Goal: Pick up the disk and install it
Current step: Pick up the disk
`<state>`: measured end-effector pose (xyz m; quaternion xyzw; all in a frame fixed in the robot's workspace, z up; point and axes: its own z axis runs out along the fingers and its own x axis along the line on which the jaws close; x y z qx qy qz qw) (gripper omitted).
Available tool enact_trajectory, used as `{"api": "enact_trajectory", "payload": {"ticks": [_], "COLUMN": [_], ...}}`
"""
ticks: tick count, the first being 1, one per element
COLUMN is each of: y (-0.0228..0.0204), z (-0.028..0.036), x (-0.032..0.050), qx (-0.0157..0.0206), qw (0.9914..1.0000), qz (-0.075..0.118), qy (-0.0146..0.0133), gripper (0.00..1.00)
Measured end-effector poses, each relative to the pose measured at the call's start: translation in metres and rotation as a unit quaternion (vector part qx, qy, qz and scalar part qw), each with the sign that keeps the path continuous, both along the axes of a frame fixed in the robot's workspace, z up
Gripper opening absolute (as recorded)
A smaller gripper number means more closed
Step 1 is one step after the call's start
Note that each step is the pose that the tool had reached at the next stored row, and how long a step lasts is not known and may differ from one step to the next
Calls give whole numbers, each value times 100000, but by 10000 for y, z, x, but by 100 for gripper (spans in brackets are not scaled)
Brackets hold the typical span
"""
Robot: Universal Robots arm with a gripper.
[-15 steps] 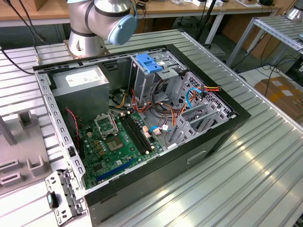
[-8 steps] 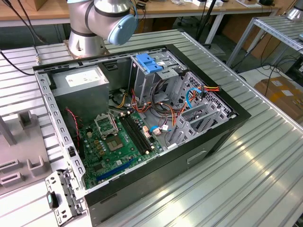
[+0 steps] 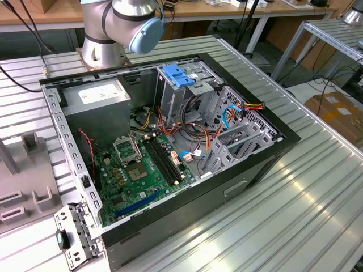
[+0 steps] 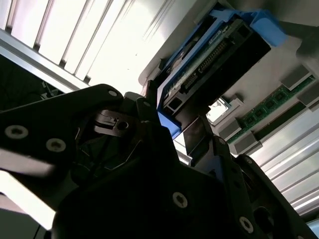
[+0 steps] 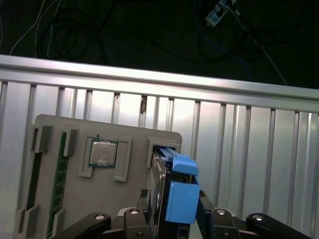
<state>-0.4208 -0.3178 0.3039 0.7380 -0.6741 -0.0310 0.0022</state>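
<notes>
The disk (image 5: 180,196) stands on edge in a slot of a grey parts tray (image 5: 75,209), its blue side rail facing out. In the second wrist view the disk (image 4: 214,55) shows its connector edge and blue rail. My gripper (image 5: 173,205) straddles the disk, one dark finger on each flat side, but it is still part open, not yet shut on it. The gripper (image 4: 179,124) body fills the foreground of the second wrist view. The disk still sits in the tray slot. In the exterior view the open computer case (image 3: 187,141) lies on the table, with a blue-latched drive cage (image 3: 178,75) at its back.
The tray also holds a processor chip (image 5: 103,153) and a green memory stick (image 5: 61,184). Beyond the tray, the ribbed aluminium table (image 5: 239,149) ends at an edge with cables below. Inside the case are a power-supply box (image 3: 96,102), a motherboard (image 3: 136,170) and loose cables.
</notes>
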Motion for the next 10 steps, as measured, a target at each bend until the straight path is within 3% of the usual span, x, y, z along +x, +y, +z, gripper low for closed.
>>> {"api": "enact_trajectory", "payload": {"ticks": [10], "y": [0], "z": [-169], "x": [-48], "qx": [-4], "qw": [100000], "qz": [233], "qy": [4], "gripper": [48]}}
